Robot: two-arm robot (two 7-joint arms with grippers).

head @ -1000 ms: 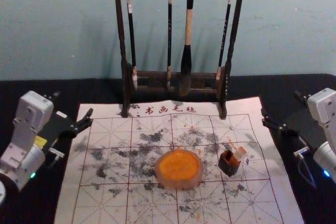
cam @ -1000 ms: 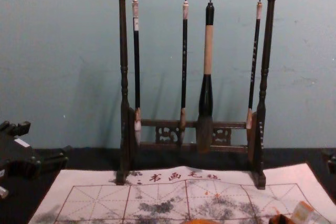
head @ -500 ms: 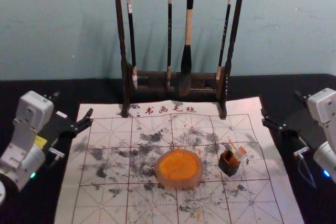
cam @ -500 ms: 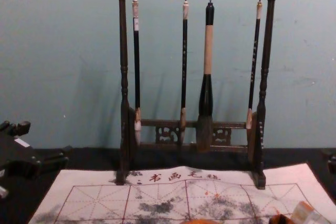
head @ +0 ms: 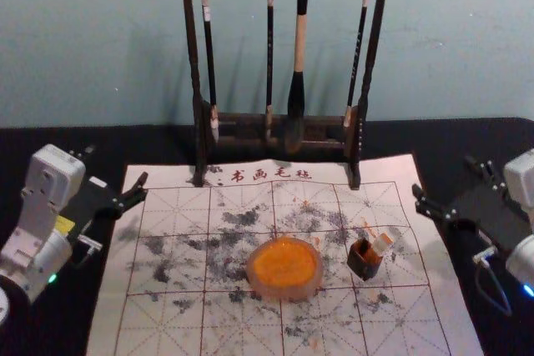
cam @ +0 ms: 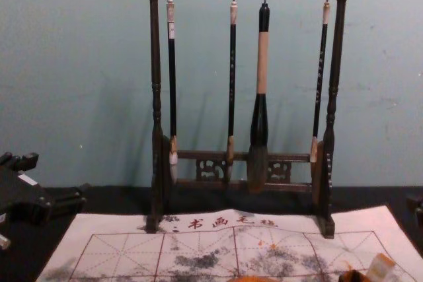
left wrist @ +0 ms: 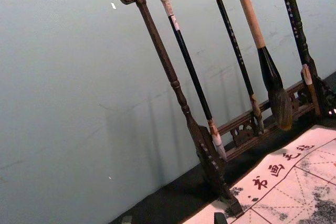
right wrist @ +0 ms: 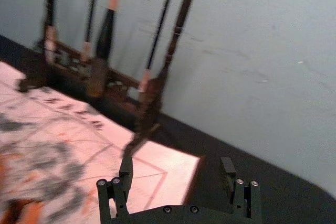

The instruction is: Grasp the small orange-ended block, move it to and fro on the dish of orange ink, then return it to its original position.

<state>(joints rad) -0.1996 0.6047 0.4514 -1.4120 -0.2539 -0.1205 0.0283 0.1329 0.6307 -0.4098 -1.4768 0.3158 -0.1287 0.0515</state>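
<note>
At the centre of the head view, a round, pale translucent dish (head: 284, 293) contains orange ink (head: 285, 263), on a white, ink-stained sheet (head: 158, 323). Just to its right, a small dark square holder (head: 364, 264) contains the orange-ended pale block (head: 381, 243), tilted and projecting above the rim. The right end effector (head: 444, 177), at the sheet's right edge, is released; the left end effector (head: 115, 166), parked at the left edge, is likewise released. Right wrist view: fingers (right wrist: 124, 179) spread apart; the holder lies partly in frame. Chest view: the block leans in the holder, right of the dish.
</note>
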